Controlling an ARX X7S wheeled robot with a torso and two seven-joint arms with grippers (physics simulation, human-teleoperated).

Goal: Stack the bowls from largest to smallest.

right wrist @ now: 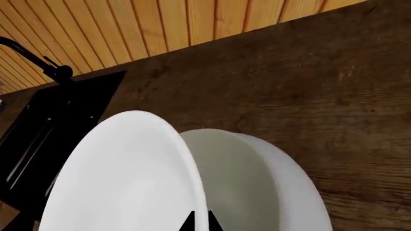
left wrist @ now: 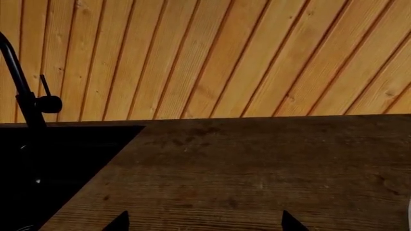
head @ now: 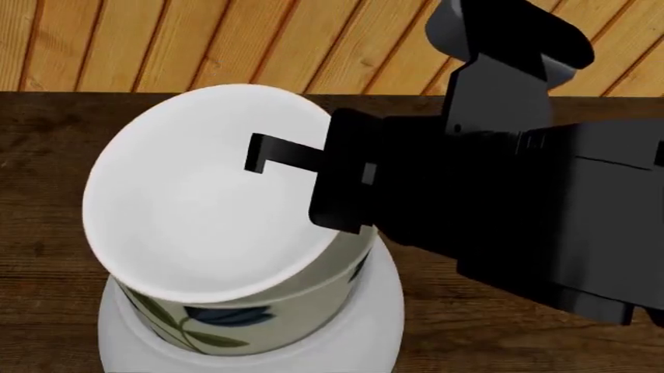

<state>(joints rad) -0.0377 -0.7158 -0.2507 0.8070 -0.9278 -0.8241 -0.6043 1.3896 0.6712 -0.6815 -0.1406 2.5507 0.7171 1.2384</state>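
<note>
- The right gripper point(head: 311, 167) pinches the rim of the small white bowl point(head: 207, 210), holding it tilted.
- That bowl is held over the flower-printed bowl point(head: 249, 315), which is nested in the large white bowl point(head: 386, 311) on the wooden counter point(head: 42, 155).
- The left gripper point(left wrist: 204, 222) hovers wide apart over bare counter, near the black sink point(left wrist: 57, 163) and faucet point(left wrist: 26, 96).

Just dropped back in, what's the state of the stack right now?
The right pincer grips the rim of the small white bowl, holding it tilted in the mouth of the flower-print bowl, not yet seated flat. That printed bowl already sits inside the large white bowl on the wooden counter. The left pincer is open over bare counter beside the sink.
</note>
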